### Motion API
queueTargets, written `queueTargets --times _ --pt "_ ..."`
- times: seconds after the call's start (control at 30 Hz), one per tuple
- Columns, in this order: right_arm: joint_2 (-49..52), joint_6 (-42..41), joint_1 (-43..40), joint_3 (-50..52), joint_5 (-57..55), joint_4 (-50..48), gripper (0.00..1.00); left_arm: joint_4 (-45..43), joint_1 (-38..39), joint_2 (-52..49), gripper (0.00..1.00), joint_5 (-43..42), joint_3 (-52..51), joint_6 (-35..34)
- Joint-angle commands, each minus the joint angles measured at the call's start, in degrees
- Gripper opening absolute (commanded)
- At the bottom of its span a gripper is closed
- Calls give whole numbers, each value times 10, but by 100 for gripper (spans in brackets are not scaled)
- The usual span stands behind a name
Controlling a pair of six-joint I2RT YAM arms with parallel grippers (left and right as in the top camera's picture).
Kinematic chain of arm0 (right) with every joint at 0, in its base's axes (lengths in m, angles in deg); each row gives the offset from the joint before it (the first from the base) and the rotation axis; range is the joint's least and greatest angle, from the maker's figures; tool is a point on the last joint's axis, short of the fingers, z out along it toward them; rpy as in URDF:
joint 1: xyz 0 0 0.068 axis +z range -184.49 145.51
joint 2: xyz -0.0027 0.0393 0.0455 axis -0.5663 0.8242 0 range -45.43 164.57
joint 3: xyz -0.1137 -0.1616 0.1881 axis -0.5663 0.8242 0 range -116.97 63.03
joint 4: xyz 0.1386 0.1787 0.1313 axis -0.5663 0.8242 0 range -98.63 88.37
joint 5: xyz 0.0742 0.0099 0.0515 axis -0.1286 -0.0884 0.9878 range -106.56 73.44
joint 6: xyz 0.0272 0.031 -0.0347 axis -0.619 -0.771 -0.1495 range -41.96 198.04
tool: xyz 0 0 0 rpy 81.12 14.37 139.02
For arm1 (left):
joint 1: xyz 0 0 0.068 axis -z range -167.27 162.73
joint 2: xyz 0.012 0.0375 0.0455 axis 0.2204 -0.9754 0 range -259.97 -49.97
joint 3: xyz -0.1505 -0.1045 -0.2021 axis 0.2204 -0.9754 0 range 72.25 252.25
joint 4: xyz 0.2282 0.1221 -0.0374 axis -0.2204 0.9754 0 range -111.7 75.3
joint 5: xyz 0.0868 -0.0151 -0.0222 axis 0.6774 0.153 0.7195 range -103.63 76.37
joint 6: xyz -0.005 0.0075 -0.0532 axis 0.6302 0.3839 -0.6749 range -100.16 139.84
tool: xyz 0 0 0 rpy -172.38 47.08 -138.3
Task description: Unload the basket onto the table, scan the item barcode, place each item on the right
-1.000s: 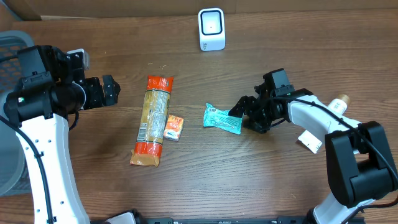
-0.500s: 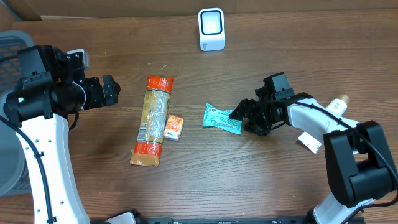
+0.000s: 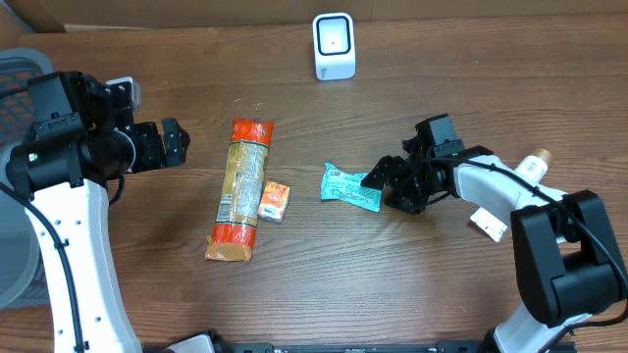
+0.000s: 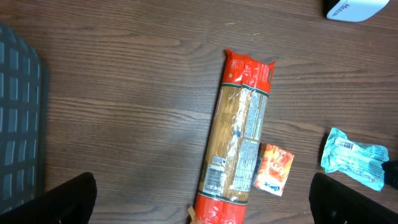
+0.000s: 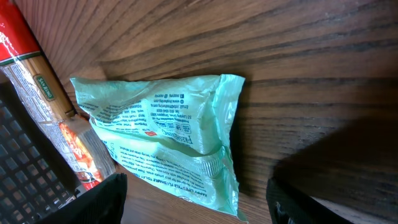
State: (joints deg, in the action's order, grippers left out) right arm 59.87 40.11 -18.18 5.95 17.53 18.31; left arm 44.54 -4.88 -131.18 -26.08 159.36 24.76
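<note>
Teal packet lies on the wooden table just where it lay a second ago, well clear of the white scanner. Your right gripper has barely moved, still over its right end. Your left gripper hangs spread wide, unmoved, left of the pasta pack. Your left wrist view shows the pasta, a small orange box touching it, and the packet far right. Your right wrist view has the packet between parted fingers, not gripped.
</note>
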Motion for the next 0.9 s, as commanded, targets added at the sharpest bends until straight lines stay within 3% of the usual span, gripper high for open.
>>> queueTargets --times 0.0,0.5,0.7,0.87 --pt "3 -3 1 5 1 -4 74 0 3 10 100 -7 11 13" --pt "4 -31 19 16 13 -38 75 0 3 10 100 -7 11 13" --pt "20 -79 28 16 -3 -59 74 0 3 10 100 -7 11 13" --pt "40 -85 29 16 4 -96 59 0 3 10 100 -7 11 13"
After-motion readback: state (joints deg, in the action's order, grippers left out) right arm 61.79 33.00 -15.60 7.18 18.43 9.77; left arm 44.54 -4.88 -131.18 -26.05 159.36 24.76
